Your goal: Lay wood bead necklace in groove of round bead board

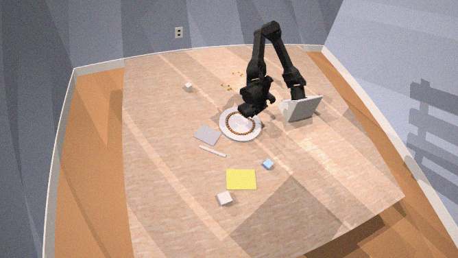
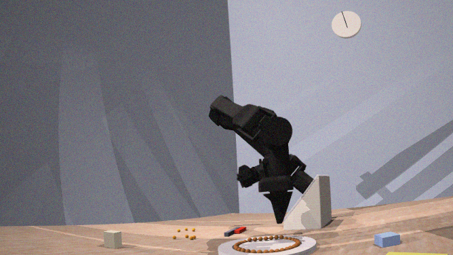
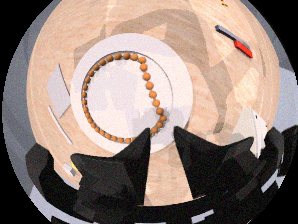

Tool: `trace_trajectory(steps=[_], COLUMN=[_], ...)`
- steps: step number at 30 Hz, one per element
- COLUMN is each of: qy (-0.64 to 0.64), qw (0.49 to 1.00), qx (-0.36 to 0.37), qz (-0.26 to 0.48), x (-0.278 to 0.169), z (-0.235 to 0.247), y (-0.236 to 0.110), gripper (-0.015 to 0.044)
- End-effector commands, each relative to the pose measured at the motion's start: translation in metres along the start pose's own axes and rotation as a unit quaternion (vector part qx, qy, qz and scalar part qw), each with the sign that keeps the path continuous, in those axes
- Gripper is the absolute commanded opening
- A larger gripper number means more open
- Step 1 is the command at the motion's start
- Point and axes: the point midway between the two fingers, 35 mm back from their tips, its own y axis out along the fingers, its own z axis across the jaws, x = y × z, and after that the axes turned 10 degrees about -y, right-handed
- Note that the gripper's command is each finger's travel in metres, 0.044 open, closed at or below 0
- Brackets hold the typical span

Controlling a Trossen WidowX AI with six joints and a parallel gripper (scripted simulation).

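Note:
The wood bead necklace lies as a ring on the round white bead board, partly in its groove, but with one side cutting straight across inside it. In the wrist view one end curls slightly inward near the fingers. My gripper hangs a little above the board's back right edge, pointing down. Its fingers stand a small way apart with nothing between them. The arm hides part of the board's far rim in the top view.
A white wedge block stands right of the board. Loose orange beads and a red-and-blue tool lie behind. A grey sheet, white stick, yellow sheet, blue cube and white cube lie in front.

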Motion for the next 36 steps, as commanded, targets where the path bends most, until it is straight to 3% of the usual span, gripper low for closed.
trace_trajectory(steps=[1, 33, 36], qy=[-0.002, -0.002, 0.002], qw=[1.000, 1.000, 1.000], qx=[-0.007, -0.008, -0.005], qz=[0.000, -0.001, 0.000], x=[-0.002, -0.002, -0.001], z=[-0.004, -0.005, -0.003], y=[0.014, 0.037, 0.035], gripper=[0.0120, 0.0120, 0.0041])
